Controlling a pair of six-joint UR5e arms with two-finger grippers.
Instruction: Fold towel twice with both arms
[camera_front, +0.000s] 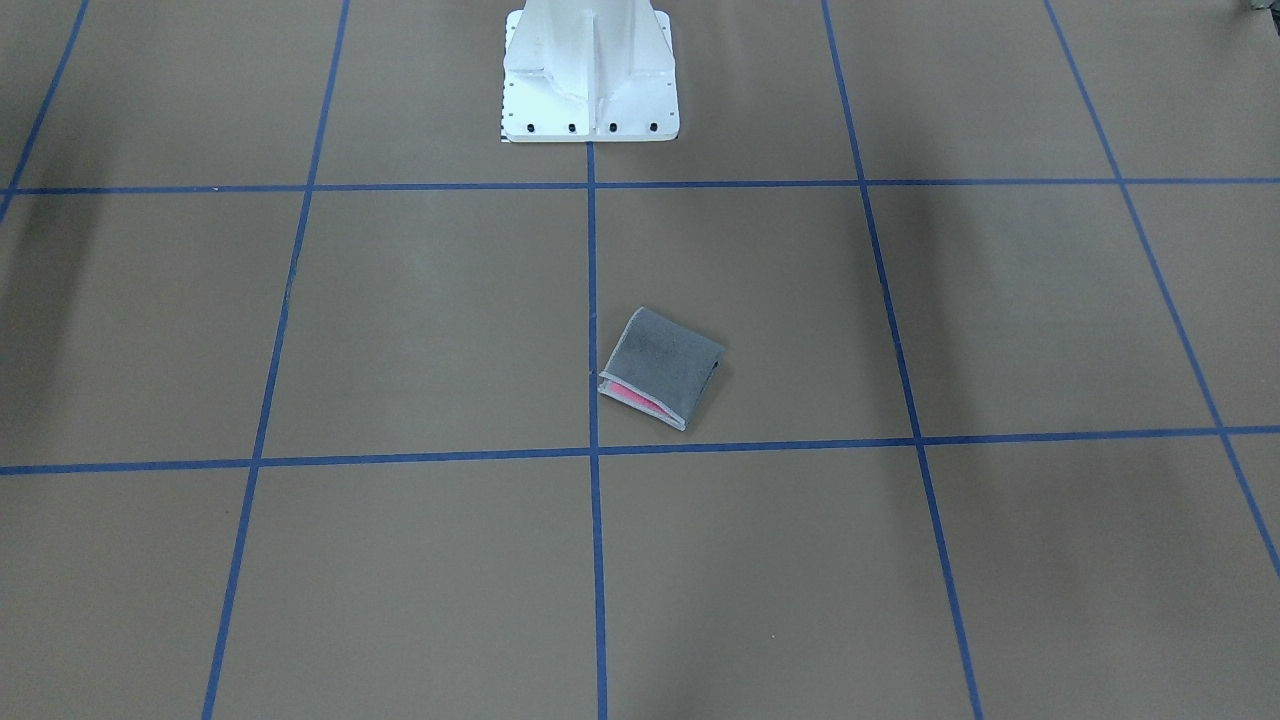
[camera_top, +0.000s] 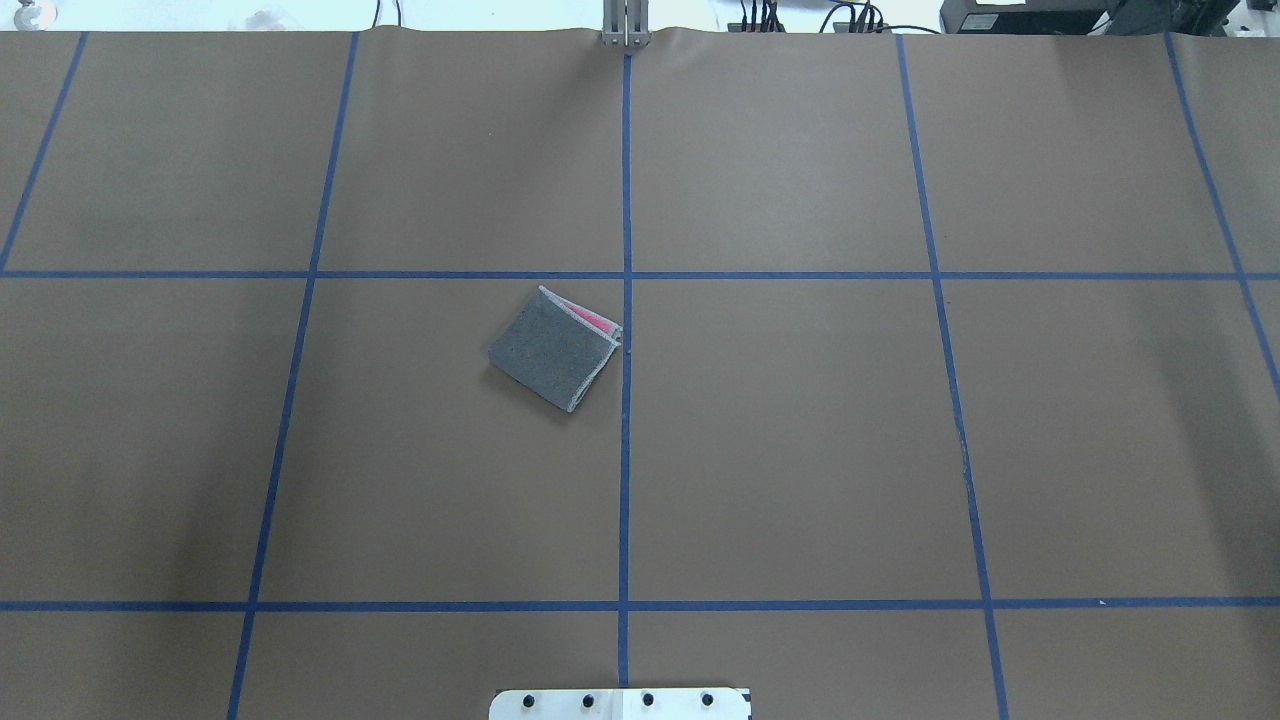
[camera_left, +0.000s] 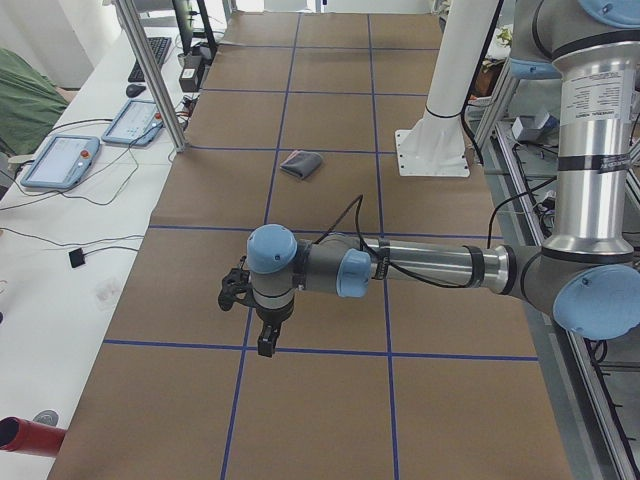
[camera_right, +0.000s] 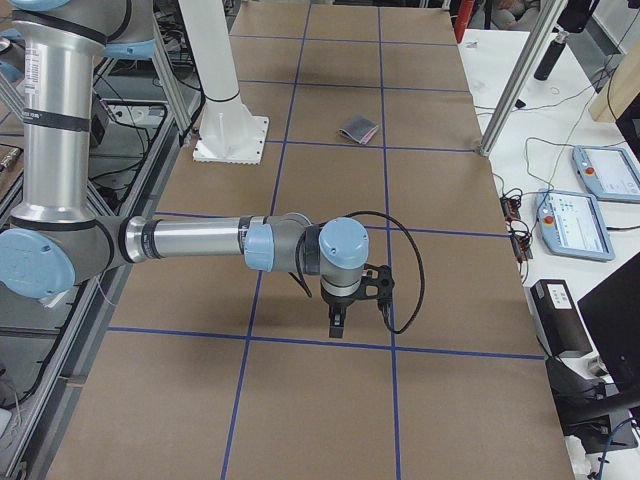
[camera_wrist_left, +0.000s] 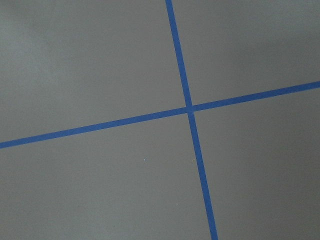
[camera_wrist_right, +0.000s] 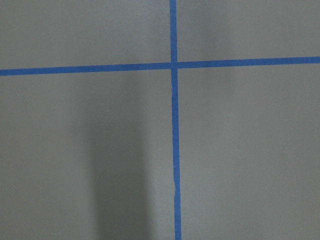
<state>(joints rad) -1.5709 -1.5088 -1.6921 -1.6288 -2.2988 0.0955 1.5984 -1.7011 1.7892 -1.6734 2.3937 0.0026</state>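
Note:
The towel (camera_front: 660, 368) lies folded into a small square packet on the brown table, just beside the centre tape line. Its dark grey face is outward, and a strip of pink shows at one open edge (camera_top: 596, 322). It looks small in the side views (camera_left: 301, 163) (camera_right: 358, 130). My left gripper (camera_left: 268, 345) hangs over the table far from the towel, fingers pointing down. My right gripper (camera_right: 337, 325) hangs likewise at the other end. Neither touches the towel, and I cannot tell whether either is open or shut. Both wrist views show only brown paper and blue tape.
The white pedestal base (camera_front: 590, 80) stands at the robot's side of the table. Blue tape lines (camera_top: 626, 450) grid the brown paper. Aluminium posts (camera_left: 150, 70) (camera_right: 510, 90) and control tablets (camera_left: 60, 160) (camera_right: 600, 175) line the operators' side.

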